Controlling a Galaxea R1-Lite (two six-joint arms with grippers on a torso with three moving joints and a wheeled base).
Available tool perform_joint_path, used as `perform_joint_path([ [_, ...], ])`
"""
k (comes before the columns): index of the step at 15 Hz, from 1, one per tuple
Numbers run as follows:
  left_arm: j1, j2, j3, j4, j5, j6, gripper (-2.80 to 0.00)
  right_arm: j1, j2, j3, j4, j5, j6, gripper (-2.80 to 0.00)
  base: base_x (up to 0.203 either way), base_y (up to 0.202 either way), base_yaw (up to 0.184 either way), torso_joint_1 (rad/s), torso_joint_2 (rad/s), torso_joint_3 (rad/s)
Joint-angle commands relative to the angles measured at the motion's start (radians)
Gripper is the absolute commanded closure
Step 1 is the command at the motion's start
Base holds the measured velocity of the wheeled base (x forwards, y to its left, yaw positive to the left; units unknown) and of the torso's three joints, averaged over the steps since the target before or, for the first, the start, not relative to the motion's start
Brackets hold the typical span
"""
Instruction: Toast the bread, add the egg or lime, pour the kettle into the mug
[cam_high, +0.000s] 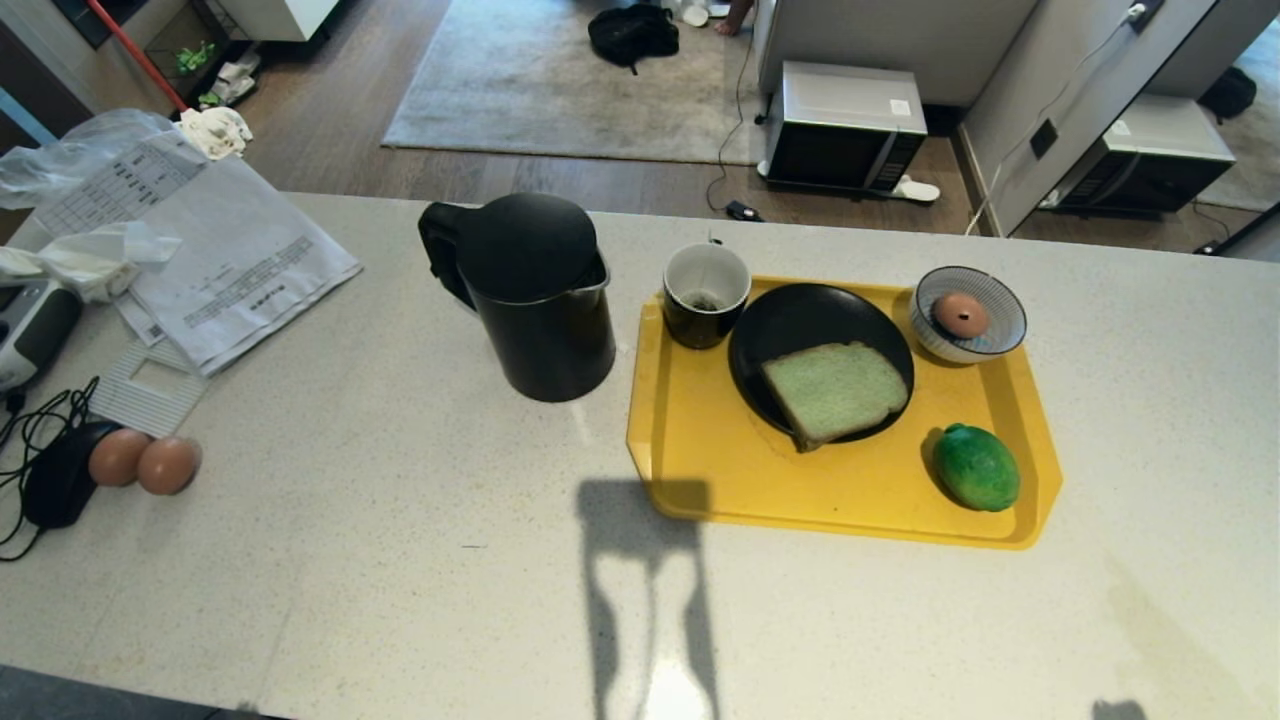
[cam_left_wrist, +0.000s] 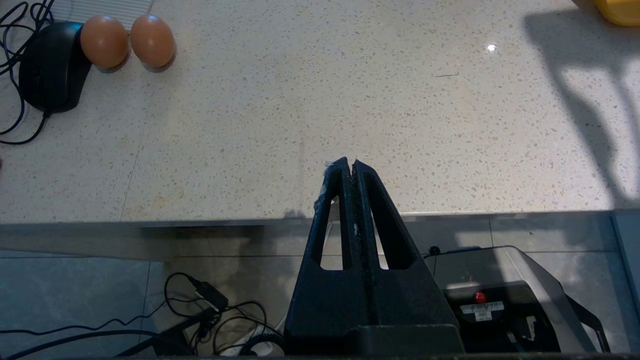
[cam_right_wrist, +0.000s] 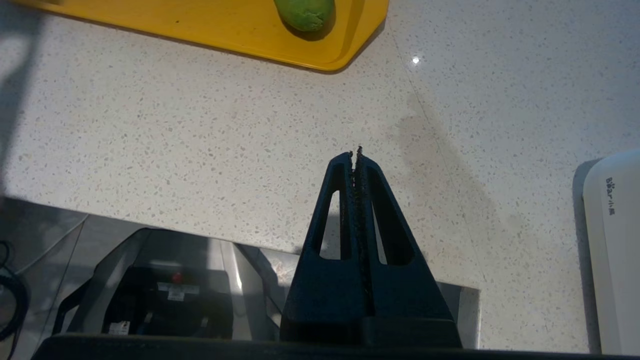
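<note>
On the yellow tray a pale green bread slice lies on a black plate. The lime rests at the tray's near right corner and shows again as the lime in the right wrist view. One egg sits in a striped bowl. The black mug stands at the tray's far left corner, the black kettle just left of it. My left gripper and right gripper hang shut and empty over the counter's near edge, outside the head view.
Two loose eggs lie beside a black mouse at the counter's left; papers and plastic bags lie behind them. A white appliance stands at the right in the right wrist view. A microwave sits on the floor beyond.
</note>
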Motion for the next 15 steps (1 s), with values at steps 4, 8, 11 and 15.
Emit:
perform_joint_path([
  [4,0.0,0.0,0.0,-0.001,0.0,0.001,0.0,0.0,0.0,-0.001,0.001,-0.001,0.001,0.0,0.0,0.0,0.0,0.0,0.0,0.0],
  [8,0.0,0.0,0.0,-0.001,0.0,0.002,0.0,0.0,0.0,0.0,0.001,-0.001,0.001,0.0,0.0,0.0,0.0,0.0,0.0,0.0],
  [11,0.0,0.0,0.0,-0.001,0.0,0.002,0.0,0.0,0.0,0.0,0.001,0.0,-0.001,0.0,0.0,0.0,0.0,0.0,0.0,0.0],
  [15,0.0,0.0,0.0,-0.001,0.0,0.004,0.0,0.0,0.0,0.0,0.001,-0.001,0.001,0.0,0.0,0.0,0.0,0.0,0.0,0.0],
])
